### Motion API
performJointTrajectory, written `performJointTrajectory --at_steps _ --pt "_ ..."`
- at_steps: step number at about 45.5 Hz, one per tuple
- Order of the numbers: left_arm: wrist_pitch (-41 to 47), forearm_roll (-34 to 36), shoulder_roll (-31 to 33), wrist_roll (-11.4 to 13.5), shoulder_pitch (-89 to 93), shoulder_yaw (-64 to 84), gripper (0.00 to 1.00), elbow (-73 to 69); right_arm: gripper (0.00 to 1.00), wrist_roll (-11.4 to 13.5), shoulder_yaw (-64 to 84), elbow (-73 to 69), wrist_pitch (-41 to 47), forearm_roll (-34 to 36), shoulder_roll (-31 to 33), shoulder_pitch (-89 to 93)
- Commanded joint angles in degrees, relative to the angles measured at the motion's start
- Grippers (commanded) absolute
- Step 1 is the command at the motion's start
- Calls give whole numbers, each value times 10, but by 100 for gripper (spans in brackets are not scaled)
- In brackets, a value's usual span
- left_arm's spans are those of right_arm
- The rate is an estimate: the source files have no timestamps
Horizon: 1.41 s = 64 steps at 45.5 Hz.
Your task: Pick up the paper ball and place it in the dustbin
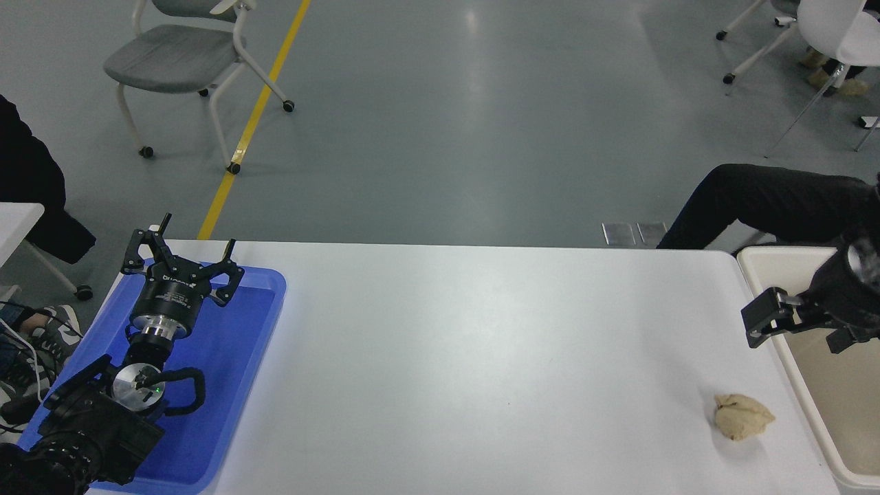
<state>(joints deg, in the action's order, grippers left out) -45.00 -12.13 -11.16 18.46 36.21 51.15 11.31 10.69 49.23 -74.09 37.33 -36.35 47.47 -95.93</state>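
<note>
The tan paper ball (pixel 742 416) lies on the white table (pixel 481 357) near its front right corner. The cream dustbin (pixel 806 393) stands just right of it, cut off by the picture's edge. My right gripper (pixel 801 330) is open and empty. It hangs over the dustbin's left rim, behind and a little right of the ball, and most of its arm is out of view. My left gripper (pixel 184 265) is open and parked over the blue tray (pixel 237 385) at the lower left.
A person's dark-clad leg (pixel 770 199) reaches in behind the table's far right corner, close to the dustbin. Chairs stand on the grey floor at the top left (pixel 185 55) and top right (pixel 825 34).
</note>
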Motion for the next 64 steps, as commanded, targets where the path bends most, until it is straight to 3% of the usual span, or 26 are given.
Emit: performJointTrajectory --at_steps 1,12,61,64 --pt "0 0 1 0 0 0 100 -2 100 -1 -119 54 -28 -65 17 165" --pt "0 0 1 0 0 0 100 0 100 -1 -184 106 -68 -96 -15 264" --pt "0 0 1 0 0 0 100 0 100 0 -237 198 -202 -95 -99 395" --pt "0 0 1 0 0 0 100 0 96 -1 -238 203 -210 -95 -104 401"
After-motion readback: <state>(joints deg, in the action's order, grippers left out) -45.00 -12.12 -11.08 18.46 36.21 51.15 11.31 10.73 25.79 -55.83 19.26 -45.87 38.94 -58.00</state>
